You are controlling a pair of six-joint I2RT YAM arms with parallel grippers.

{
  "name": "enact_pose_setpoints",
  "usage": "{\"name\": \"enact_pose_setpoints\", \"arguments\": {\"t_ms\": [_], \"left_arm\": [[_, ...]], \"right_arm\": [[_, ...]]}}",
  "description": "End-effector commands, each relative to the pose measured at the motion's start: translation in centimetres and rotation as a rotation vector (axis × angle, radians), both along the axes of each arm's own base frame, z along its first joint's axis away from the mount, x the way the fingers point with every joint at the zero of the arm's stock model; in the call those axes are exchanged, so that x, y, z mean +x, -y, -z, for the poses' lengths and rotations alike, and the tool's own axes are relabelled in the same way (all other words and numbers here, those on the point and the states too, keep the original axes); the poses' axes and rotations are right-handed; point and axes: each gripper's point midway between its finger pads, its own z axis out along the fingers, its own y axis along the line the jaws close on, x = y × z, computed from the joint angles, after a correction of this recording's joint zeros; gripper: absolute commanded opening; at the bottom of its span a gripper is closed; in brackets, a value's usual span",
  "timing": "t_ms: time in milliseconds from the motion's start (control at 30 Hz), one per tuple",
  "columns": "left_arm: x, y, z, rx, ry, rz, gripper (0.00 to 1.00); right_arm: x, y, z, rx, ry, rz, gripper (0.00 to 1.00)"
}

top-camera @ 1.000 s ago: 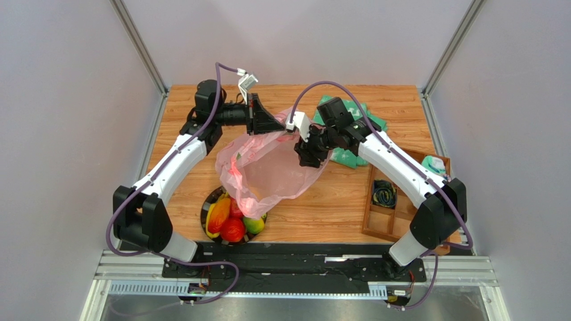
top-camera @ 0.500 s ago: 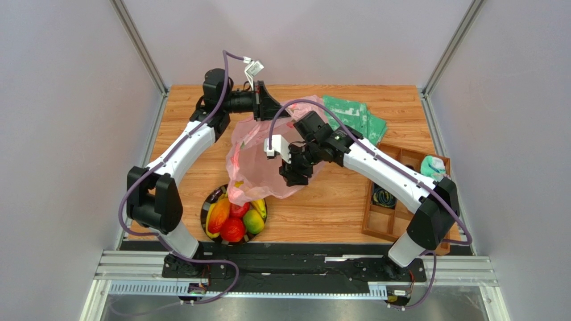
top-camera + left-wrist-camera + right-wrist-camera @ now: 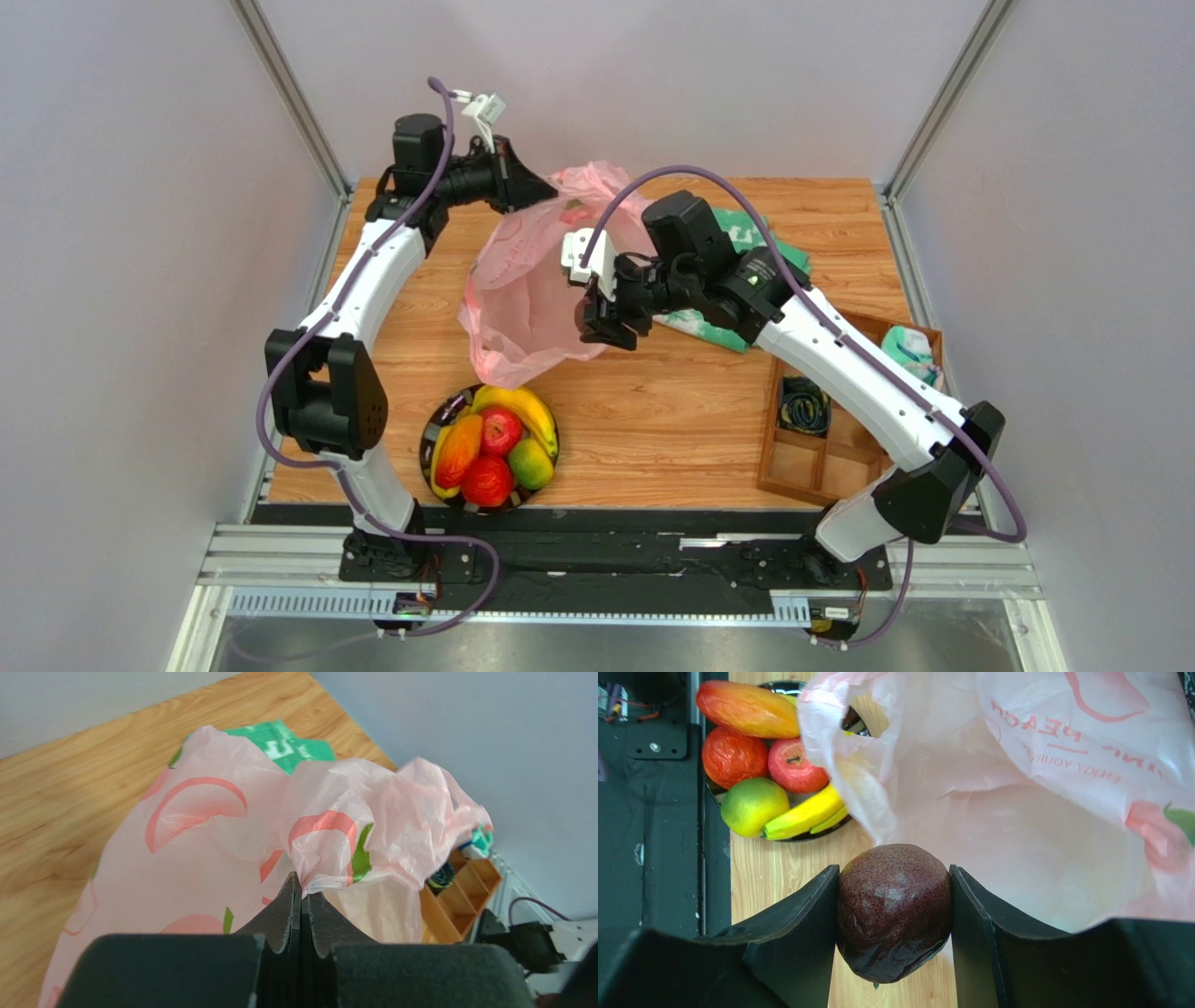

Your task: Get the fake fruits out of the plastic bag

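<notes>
Recorded left hand [image 3: 302, 883] clamped on translucent pink plastic bag [image 3: 210, 847] held up over wooden counter [image 3: 673, 406], right hand [image 3: 894, 873] clamped on glossy dark purple plum [image 3: 894, 913] beside bag.

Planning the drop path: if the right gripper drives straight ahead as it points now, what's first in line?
Most likely the pink bag, hanging just ahead of the right gripper and the plum it grips. The other fruits sit left of that line. Depth is hard to judge.
</notes>
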Motion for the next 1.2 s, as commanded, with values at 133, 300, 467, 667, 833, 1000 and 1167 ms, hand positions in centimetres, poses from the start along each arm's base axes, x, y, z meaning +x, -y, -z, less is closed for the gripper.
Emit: {"name": "enact_pose_setpoints", "arguments": {"t_ms": [133,300,467,667,833,1000,1167], "left_arm": [[0.2,-3.0,-1.0,0.066,0.034,-0.095,0.62],[-3.2,-5.4,-5.3,0.080,0.057,-0.147,0.99],[-6.6,-11.1,-8.0,0.093,0.066,-0.280,0.99],[-10.7,-15.9,-5.8,0.250,0.004,-0.479,0.99],[-15.2,-16.9,-6.4,0.270,0.109,-0.555,0.99],[-16.7,-17.6,-6.5,0.283,0.116,-0.587,0.99],[-17.5,-17.1,-6.3,0.247,0.109,-0.566,0.99]], "right_arm": [[-2.9,-1.4,-1.0,0.066,-0.038,-0.063,0.25],[-4.1,-3.1,0.8,0.061,-0.105,-0.122,0.26],[-4.8,-6.4,3.6,0.047,-0.206,-0.160,0.27],[-6.7,-10.8,7.9,-0.011,-0.315,-0.200,0.27],[-7.2,-12.7,10.0,-0.037,-0.354,-0.173,0.31],[-7.8,-13.2,12.5,-0.096,-0.368,-0.173,0.34],[-7.8,-13.8,13.8,-0.120,-0.363,-0.125,0.59]]}}
